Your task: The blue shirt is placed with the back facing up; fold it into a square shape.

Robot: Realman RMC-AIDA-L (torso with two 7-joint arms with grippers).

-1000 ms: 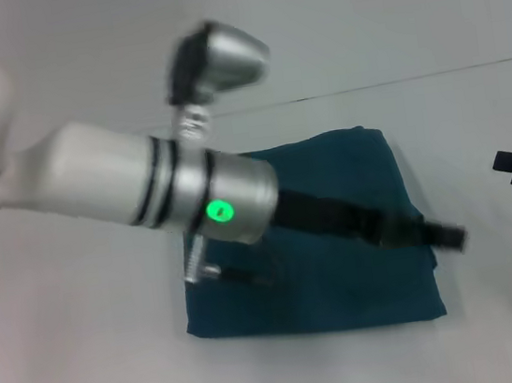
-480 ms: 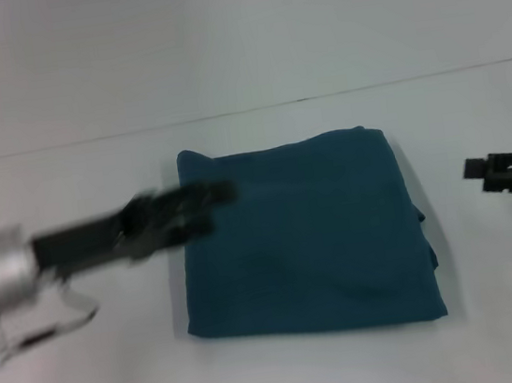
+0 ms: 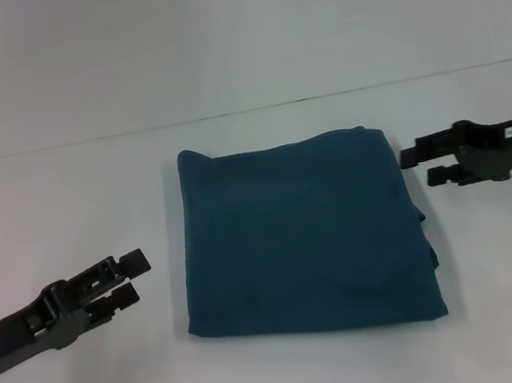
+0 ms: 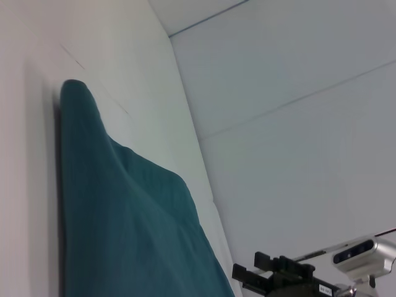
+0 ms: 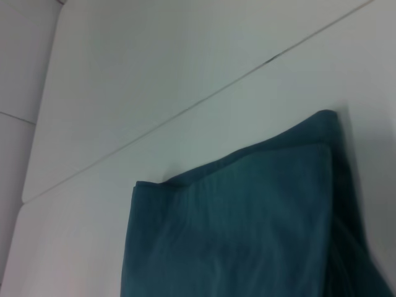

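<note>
Head view: blue shirt (image 3: 304, 234) lies mid-counter (image 3: 68, 197), plain side up, already a squarish folded bundle. Left claw (image 3: 131, 277) hangs off its left edge, empty, wide gap between fingers. Right claw (image 3: 429, 165) sits by the far-right corner, empty, slightly parted. Folding looks finished; next, perhaps only neatening the ragged right edge.

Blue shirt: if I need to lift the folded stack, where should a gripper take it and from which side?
Probably the blue shirt edge nearest the right gripper, coming in level from the robot's right. Loose layers bulge out along that side, so there is thickness to pinch. The left gripper sits open beside the smoother opposite edge.
</note>
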